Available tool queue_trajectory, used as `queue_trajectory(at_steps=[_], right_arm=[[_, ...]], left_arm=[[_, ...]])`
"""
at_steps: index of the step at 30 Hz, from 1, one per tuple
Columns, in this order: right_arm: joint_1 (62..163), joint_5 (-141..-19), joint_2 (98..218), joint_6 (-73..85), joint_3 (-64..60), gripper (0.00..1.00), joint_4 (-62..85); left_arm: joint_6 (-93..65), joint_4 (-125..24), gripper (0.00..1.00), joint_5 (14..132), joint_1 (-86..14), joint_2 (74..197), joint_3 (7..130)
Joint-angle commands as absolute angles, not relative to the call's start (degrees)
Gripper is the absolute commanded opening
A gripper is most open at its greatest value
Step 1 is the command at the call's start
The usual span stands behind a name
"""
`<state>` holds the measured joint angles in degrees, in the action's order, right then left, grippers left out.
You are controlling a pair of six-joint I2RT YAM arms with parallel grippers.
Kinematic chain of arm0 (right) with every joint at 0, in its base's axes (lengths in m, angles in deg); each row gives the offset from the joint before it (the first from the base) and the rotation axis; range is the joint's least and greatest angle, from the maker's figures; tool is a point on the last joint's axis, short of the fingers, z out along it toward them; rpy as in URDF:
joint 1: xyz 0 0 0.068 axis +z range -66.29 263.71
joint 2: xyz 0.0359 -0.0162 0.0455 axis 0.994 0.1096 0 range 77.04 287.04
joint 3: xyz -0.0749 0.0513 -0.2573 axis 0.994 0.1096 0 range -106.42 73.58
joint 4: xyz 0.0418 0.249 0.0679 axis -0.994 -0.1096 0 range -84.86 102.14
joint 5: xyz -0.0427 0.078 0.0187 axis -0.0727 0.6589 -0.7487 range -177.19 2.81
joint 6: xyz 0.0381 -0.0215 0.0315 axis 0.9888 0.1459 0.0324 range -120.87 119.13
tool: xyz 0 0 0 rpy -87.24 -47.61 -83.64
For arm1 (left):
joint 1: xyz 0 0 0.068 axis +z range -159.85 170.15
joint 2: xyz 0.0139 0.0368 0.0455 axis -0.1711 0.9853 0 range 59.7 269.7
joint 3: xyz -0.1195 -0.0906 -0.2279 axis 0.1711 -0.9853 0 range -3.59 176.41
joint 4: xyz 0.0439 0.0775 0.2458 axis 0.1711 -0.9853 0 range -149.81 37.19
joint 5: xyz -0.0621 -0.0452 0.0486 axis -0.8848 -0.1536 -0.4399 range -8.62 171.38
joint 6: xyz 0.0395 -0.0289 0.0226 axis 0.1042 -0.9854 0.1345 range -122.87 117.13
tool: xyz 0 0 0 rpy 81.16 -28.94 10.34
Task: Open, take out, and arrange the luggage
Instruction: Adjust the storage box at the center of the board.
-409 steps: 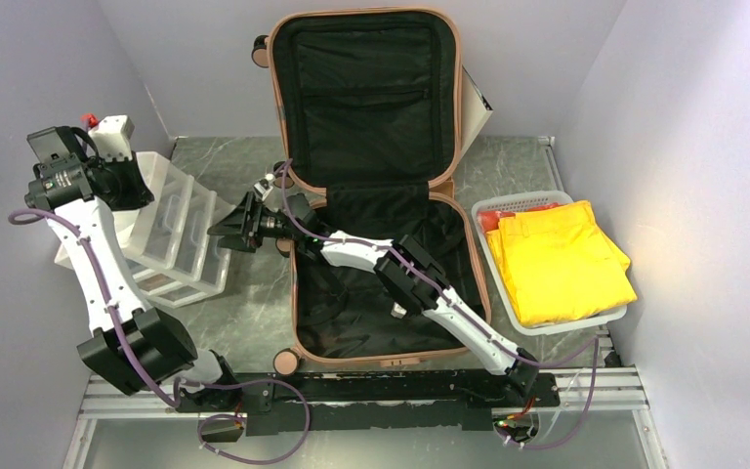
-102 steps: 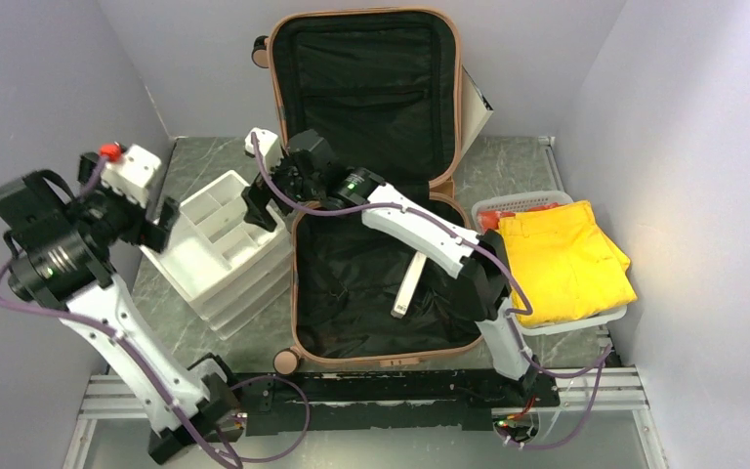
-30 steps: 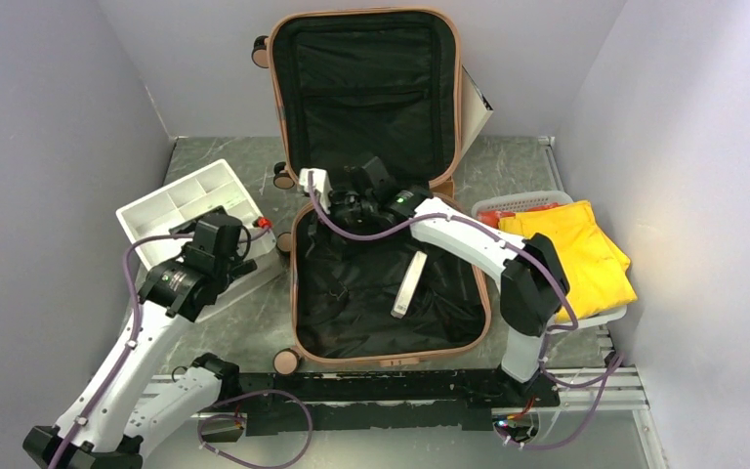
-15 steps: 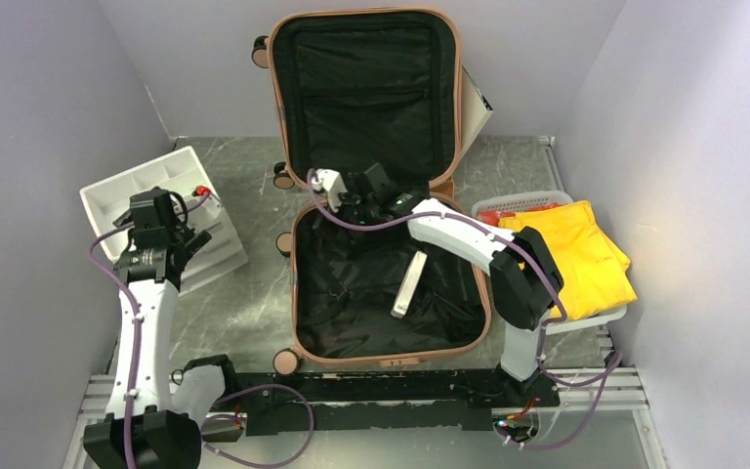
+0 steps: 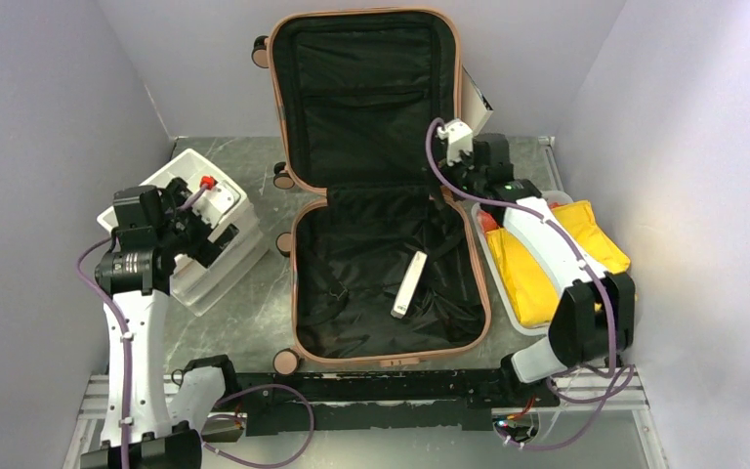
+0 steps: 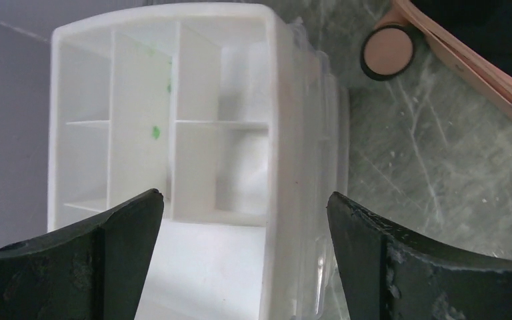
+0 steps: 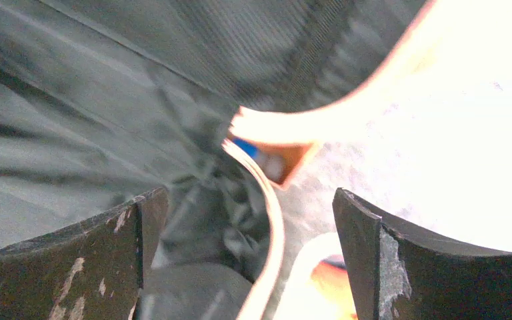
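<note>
The salmon-pink luggage point(image 5: 371, 88) lies open, its lid propped against the back wall and its lower shell flat on the table. A flat white bar point(image 5: 409, 283) rests on the black lining of the lower shell. My right gripper point(image 5: 464, 191) point(image 7: 249, 193) hangs open over the right hinge corner. The pink rim point(image 7: 270, 220) runs between its fingers without touching them. My left gripper point(image 5: 190, 230) point(image 6: 243, 195) is open above a white compartment organizer point(image 6: 140, 133), holding nothing. A luggage wheel point(image 6: 387, 52) shows beside the organizer.
The white organizer point(image 5: 227, 256) stands left of the luggage on the marble table. A white basket point(image 5: 522, 315) with folded yellow clothes point(image 5: 601, 244) and something red sits right of the luggage, partly under my right arm. Walls close in on three sides.
My right gripper swung from the left side to the luggage's right hinge corner. My left arm turned, and the organizer now sits a little nearer the luggage.
</note>
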<state>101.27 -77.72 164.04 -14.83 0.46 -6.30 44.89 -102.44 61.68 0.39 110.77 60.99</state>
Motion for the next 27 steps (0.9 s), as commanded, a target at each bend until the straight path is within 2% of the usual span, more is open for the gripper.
queue_trajectory(at_steps=[1, 3, 5, 7, 10, 13, 16, 21, 24, 27], right_arm=[[97.49, -83.31, 158.90, -17.98, 5.90, 1.00, -7.36], [95.31, -83.62, 158.52, -17.97, 7.47, 1.00, -7.31], [93.52, -82.39, 158.72, -17.86, 8.41, 1.00, -5.97], [91.19, -77.52, 158.50, -16.84, 8.27, 1.00, -3.14], [89.36, -74.74, 159.46, -13.53, 4.36, 1.00, 0.99], [87.83, -71.74, 163.63, -7.53, -2.93, 0.99, 1.34], [87.31, -66.25, 165.36, -3.35, -5.42, 0.97, 7.78], [88.36, -62.59, 172.02, 1.68, -14.62, 0.91, 12.64], [89.39, -65.66, 175.18, 2.59, -16.11, 0.79, 17.76], [90.80, -69.62, 178.96, 0.16, -20.42, 0.72, 17.76]], left_arm=[[38.19, -95.46, 0.97, 68.59, -0.16, 111.81, 62.12], [39.22, -96.65, 0.97, 66.14, -0.18, 112.25, 62.91], [39.07, -100.13, 0.97, 58.96, -0.49, 112.76, 65.58], [37.59, -102.71, 0.97, 53.53, -2.13, 114.34, 69.16], [34.74, -103.83, 0.97, 51.48, -5.85, 117.08, 71.78], [30.05, -100.88, 0.97, 57.02, -15.55, 119.05, 72.10], [25.61, -93.42, 0.97, 66.43, -23.09, 120.34, 71.59], [18.01, -78.79, 0.97, 80.02, -23.65, 129.01, 76.31], [15.40, -72.69, 0.97, 82.73, -23.65, 135.50, 80.24], [13.26, -69.35, 0.97, 82.06, -23.65, 141.52, 85.20]])
